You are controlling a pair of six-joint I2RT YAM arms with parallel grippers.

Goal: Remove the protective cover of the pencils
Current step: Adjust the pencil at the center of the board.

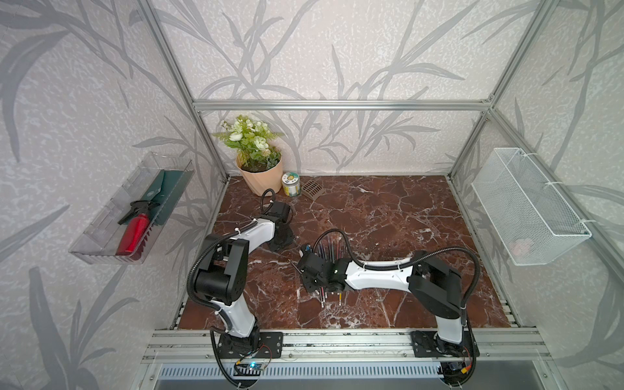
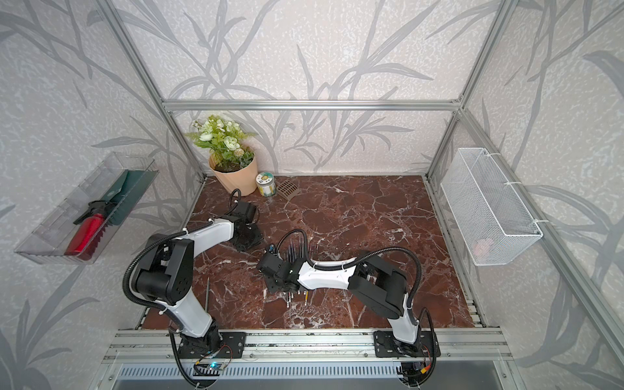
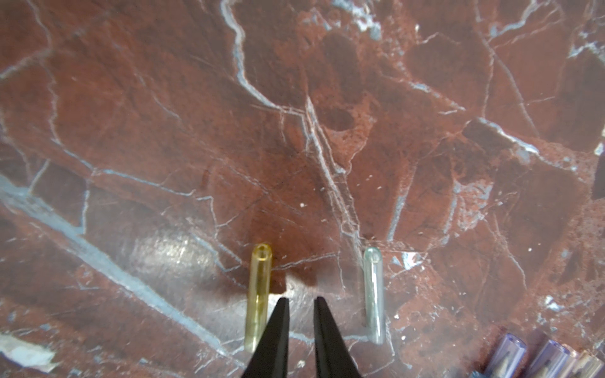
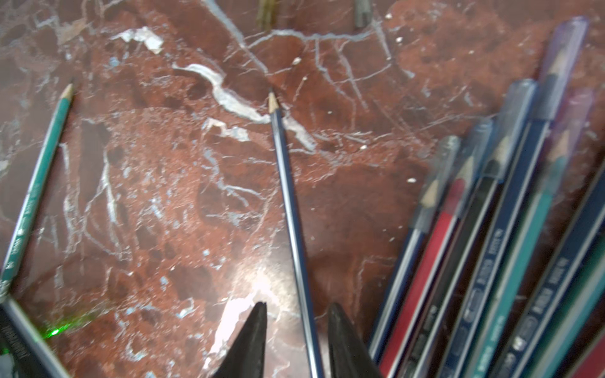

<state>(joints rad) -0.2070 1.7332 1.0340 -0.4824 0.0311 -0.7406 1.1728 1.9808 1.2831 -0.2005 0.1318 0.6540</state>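
The pencils (image 4: 491, 229) lie in a fanned bunch on the marble table, their tips inside clear and purple protective covers (image 4: 566, 49). In both top views the bunch (image 1: 332, 248) (image 2: 297, 248) is partly under my right arm. My right gripper (image 4: 296, 309) is open, and a bare-tipped dark blue pencil (image 4: 288, 196) lies between its jaws. A bare green pencil (image 4: 36, 186) lies off to one side. My left gripper (image 3: 301, 299) is open by a narrow gap and holds nothing. It stands between a loose yellow cover (image 3: 260, 294) and a loose clear cover (image 3: 373, 294).
At the back left stand a flower pot (image 1: 263, 175), a small jar (image 1: 291, 184) and a brown grid piece (image 1: 312, 189). A clear wall tray (image 1: 101, 236) holds a red bottle (image 1: 133, 233). A white wire basket (image 1: 530, 206) hangs on the right wall.
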